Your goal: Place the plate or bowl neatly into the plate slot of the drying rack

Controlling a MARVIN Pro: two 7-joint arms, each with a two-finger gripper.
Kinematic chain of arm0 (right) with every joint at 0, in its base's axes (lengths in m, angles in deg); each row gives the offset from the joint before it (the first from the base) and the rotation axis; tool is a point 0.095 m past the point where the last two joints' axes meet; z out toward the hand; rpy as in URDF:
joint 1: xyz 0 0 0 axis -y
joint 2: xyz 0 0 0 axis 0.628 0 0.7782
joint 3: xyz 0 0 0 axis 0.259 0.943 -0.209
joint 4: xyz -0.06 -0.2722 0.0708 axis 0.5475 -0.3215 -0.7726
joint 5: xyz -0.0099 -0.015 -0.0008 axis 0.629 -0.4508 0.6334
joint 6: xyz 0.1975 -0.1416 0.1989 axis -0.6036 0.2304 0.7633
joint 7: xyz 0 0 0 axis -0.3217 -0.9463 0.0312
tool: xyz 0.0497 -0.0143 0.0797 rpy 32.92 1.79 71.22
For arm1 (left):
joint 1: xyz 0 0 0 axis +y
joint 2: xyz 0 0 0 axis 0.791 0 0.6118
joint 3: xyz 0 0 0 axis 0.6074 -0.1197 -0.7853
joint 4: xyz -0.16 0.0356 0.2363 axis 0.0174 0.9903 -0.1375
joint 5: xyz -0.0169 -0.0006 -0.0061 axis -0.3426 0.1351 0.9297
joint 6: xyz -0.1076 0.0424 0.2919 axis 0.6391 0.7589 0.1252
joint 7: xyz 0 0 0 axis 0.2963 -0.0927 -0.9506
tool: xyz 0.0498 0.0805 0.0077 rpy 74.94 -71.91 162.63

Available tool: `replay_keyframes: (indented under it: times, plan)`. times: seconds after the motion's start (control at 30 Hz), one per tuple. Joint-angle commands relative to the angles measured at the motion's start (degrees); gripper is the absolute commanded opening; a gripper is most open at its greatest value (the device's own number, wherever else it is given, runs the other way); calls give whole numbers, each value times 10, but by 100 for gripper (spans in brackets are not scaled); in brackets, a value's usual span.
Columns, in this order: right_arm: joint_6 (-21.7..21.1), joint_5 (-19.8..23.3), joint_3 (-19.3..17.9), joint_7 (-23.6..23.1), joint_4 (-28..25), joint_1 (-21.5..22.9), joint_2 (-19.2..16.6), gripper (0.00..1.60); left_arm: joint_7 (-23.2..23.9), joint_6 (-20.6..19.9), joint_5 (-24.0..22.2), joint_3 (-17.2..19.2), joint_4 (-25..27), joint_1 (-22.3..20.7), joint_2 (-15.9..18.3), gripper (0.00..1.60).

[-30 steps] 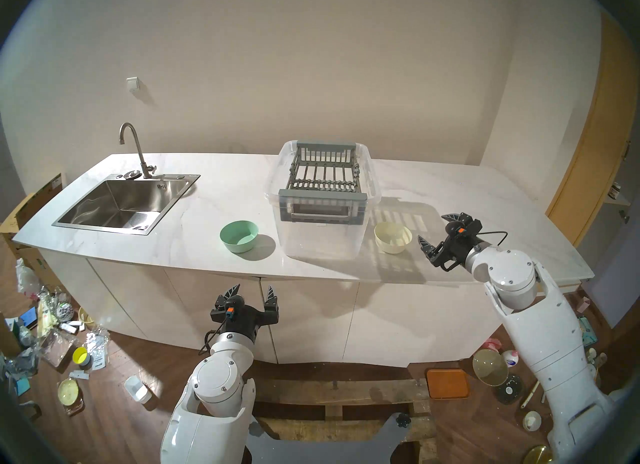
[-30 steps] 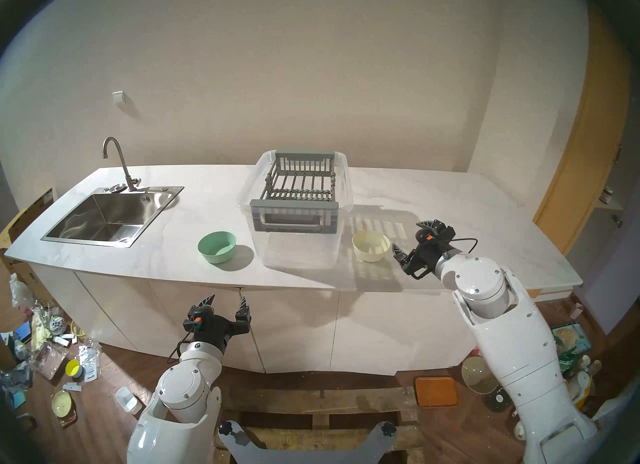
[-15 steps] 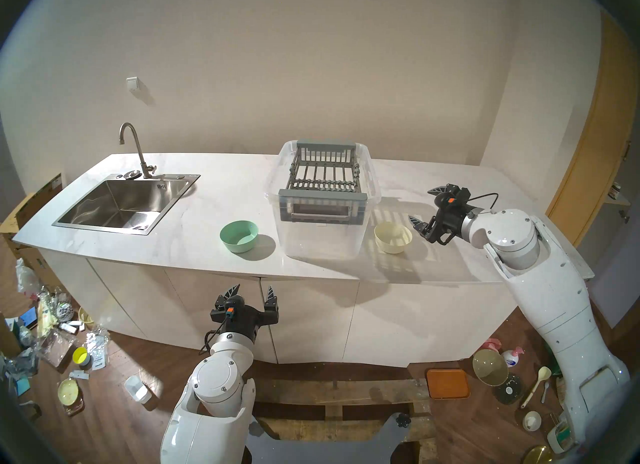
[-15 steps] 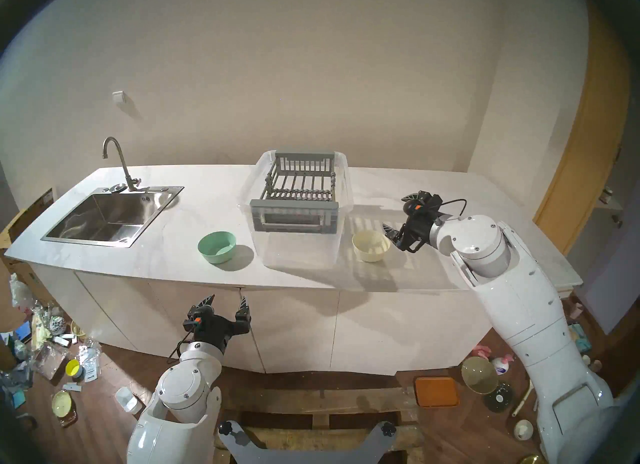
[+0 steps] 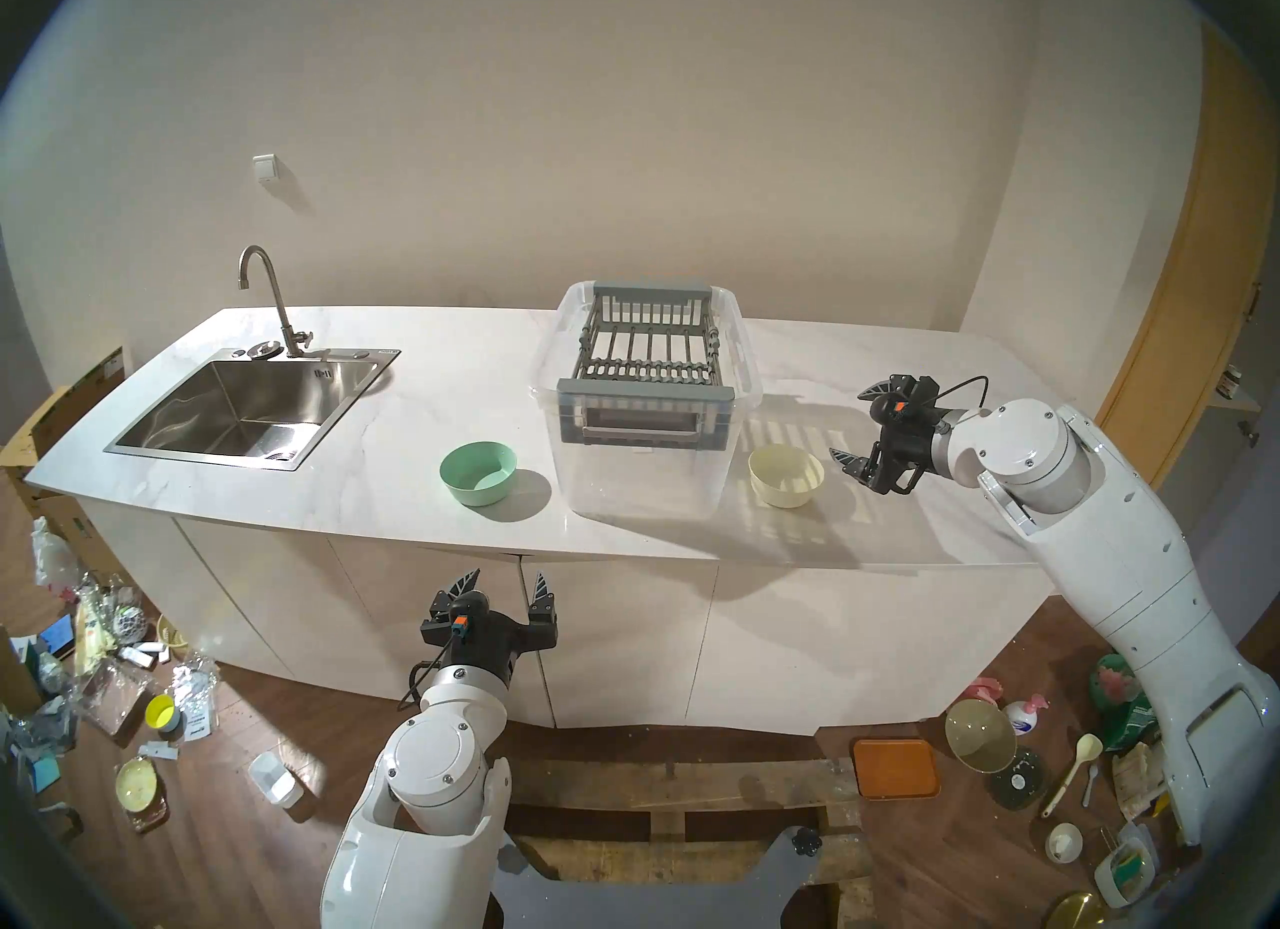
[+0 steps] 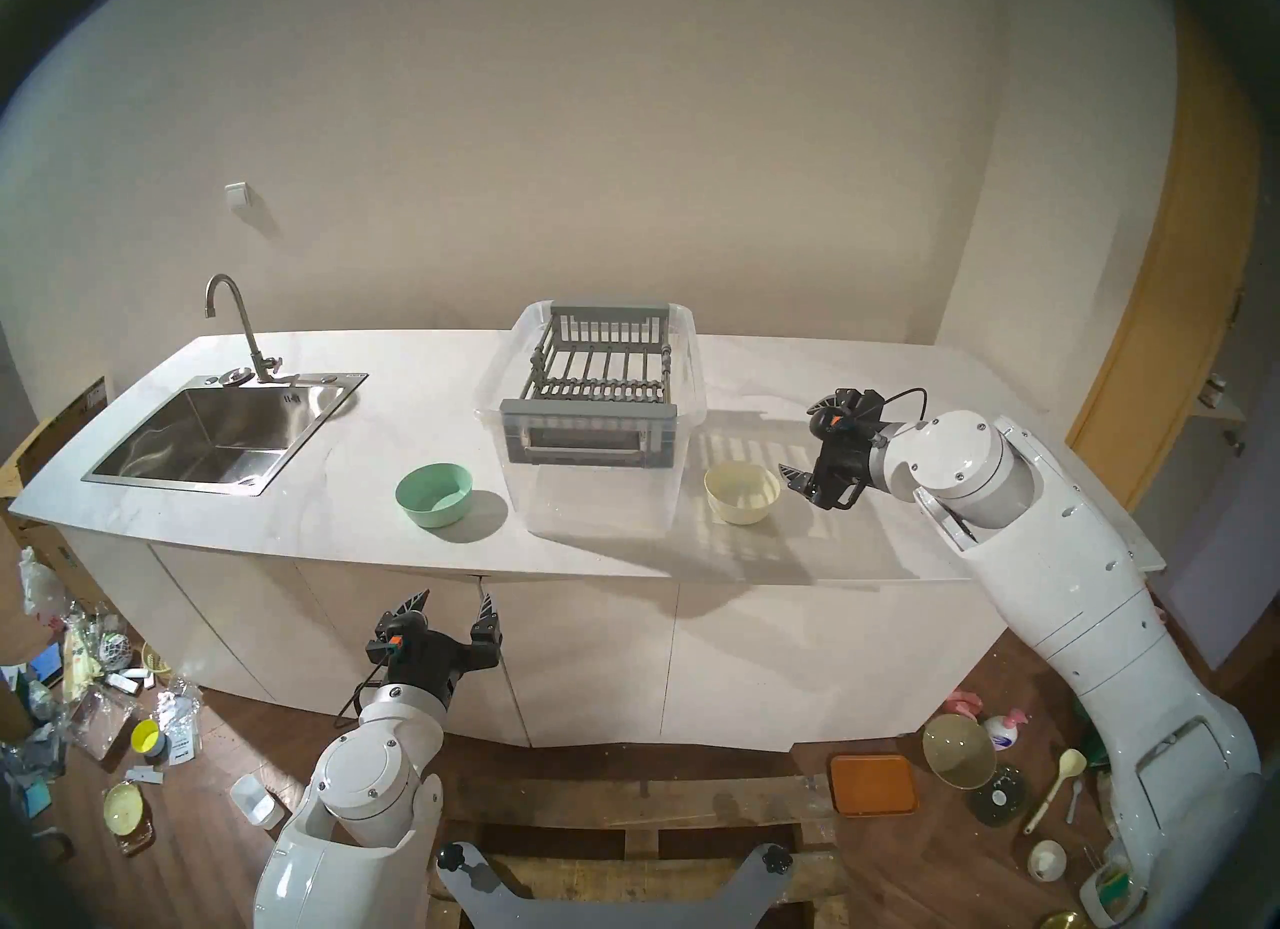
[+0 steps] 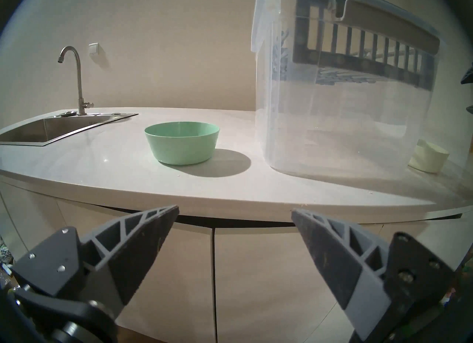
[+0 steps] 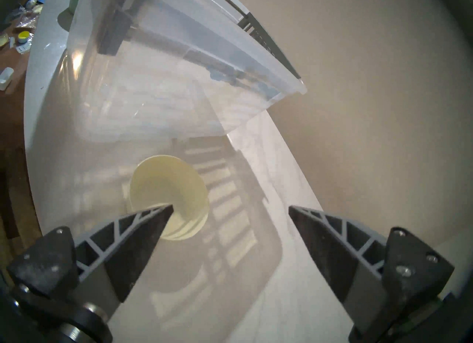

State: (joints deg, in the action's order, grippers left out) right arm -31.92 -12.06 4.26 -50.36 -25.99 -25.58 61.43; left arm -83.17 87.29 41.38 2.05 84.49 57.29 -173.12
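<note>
A cream bowl (image 5: pixel 786 476) stands upright on the white counter just right of the clear tub. A green bowl (image 5: pixel 478 472) stands upright left of the tub. The grey drying rack (image 5: pixel 644 390) hangs in the tub's top, and its plate slots (image 5: pixel 651 347) between the floor bars hold nothing. My right gripper (image 5: pixel 850 424) is open, just right of the cream bowl and above the counter. In the right wrist view the cream bowl (image 8: pixel 169 196) lies ahead of the right gripper (image 8: pixel 230 208), by one fingertip. My left gripper (image 5: pixel 507 575) is open and empty in front of the counter's front edge.
The clear plastic tub (image 5: pixel 644 484) stands tall between the two bowls. A steel sink (image 5: pixel 235 415) with a faucet (image 5: pixel 267 297) is at the counter's left. Cabinet doors face the left gripper (image 7: pixel 234 209). Clutter lies on the floor on both sides.
My right arm has swung back and in over the counter, bringing the open gripper close to the cream bowl's right side. The left arm and both bowls have not moved.
</note>
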Motion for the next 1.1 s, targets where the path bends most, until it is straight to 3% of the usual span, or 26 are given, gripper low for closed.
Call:
replay_keyframes:
  times: [0.0, 0.3, 0.7, 1.07]
  plan:
    - [7, -1, 2, -37, -9, 35, -17, 160, 2, 2, -1, -1, 15, -3, 0, 160]
    - [17, -36, 49, -129, -14, 93, -26, 160, 2, 2, -1, -1, 15, -3, 0, 160]
    - [26, -54, 125, -169, -1, 160, -36, 160, 2, 2, -1, -1, 15, -3, 0, 160]
    - [34, -50, 131, -192, 7, 162, -54, 160, 2, 2, -1, -1, 15, -3, 0, 160]
